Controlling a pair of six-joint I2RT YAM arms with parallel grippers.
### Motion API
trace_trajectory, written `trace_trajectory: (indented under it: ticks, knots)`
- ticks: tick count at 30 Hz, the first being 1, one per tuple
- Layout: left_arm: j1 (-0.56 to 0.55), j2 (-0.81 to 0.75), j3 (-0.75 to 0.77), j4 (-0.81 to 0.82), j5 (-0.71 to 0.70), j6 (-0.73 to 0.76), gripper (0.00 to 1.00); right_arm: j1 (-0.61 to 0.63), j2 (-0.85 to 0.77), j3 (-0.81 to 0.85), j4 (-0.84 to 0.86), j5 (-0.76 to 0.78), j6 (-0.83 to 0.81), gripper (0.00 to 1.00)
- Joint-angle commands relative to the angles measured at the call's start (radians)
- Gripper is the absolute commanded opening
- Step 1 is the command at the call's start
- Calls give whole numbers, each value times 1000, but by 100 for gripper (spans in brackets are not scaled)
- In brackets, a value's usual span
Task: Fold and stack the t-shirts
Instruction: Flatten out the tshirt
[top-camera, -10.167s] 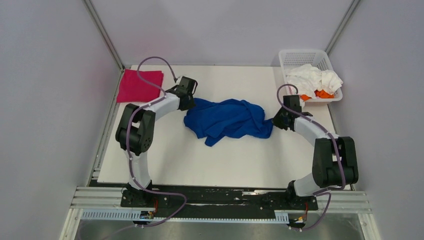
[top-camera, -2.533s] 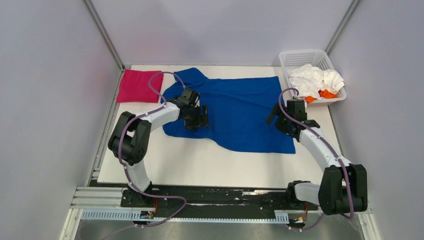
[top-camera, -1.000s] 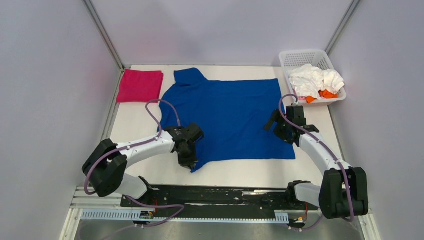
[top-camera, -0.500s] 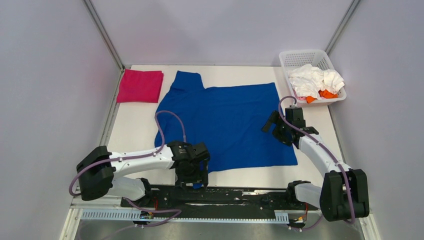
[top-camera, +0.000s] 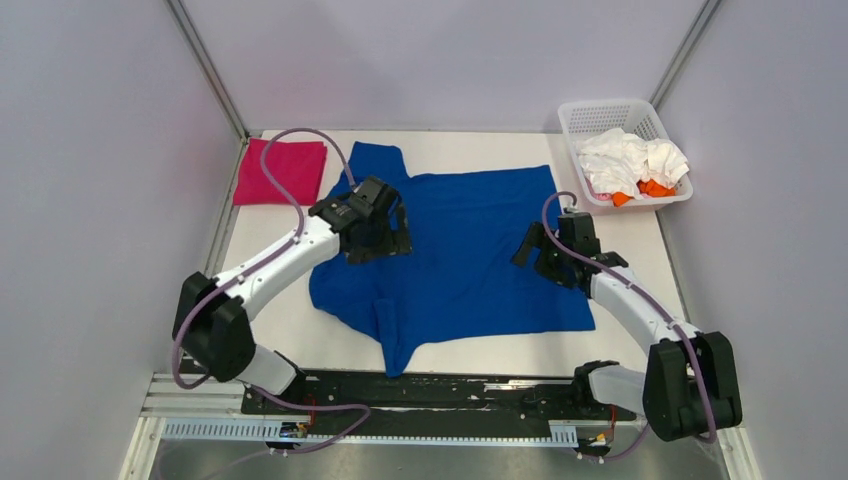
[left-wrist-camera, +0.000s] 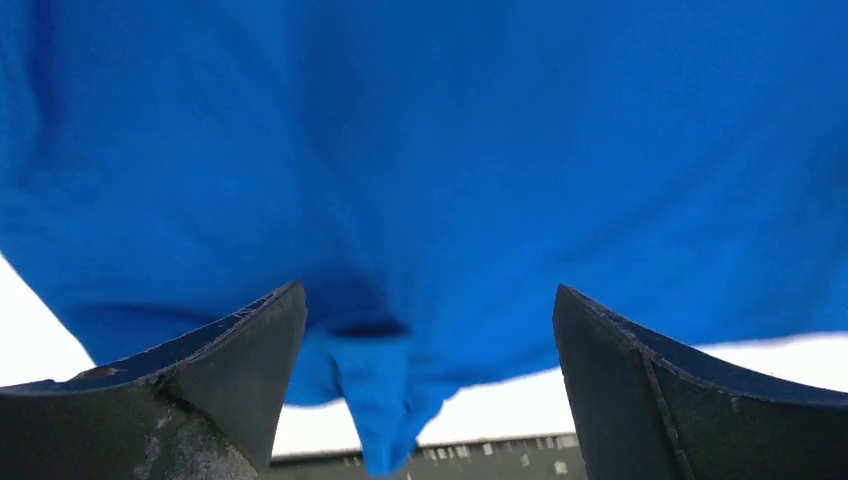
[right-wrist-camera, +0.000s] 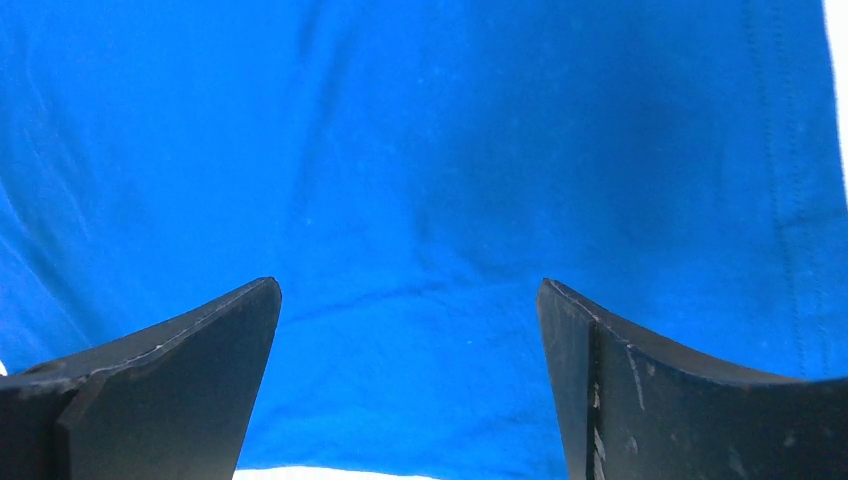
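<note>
**Fig.** One royal blue cloth t-shirt (top-camera: 470, 250) lies spread flat on the white bench (top-camera: 500, 350) beneath both hands, one sleeve trailing nearward of the left hand (top-camera: 390, 238). That hand and the right hand (top-camera: 535, 252) hover above it on bent arms, jaws wide, grasping nothing. One folded magenta-pink t-shirt (top-camera: 283, 172) lies beyond the left hand.

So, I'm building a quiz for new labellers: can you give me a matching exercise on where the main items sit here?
Things:
1. blue shirt
2. pink shirt
3. basket

Places:
A. far right, holding white and orange cloth
B. spread out in the middle, between the arms
C. folded, far left

Pairs: 1-B, 2-C, 3-A
</note>
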Motion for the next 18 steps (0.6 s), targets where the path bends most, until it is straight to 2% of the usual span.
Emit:
trace_trajectory:
  ticks: [1, 4, 9, 18]
  knots:
    - [152, 99, -20, 168, -7, 123, 100, 33, 56, 51, 65, 32, -39, 100]
    - [260, 177, -48, 241, 85, 130, 100, 35, 119, 66, 72, 50, -29, 100]
    - [341, 343, -60, 356, 216, 125, 100, 34, 228, 92, 111, 103, -4, 100]
    - [431, 603, 117, 348, 197, 160, 100, -23, 442, 184, 134, 173, 12, 100]
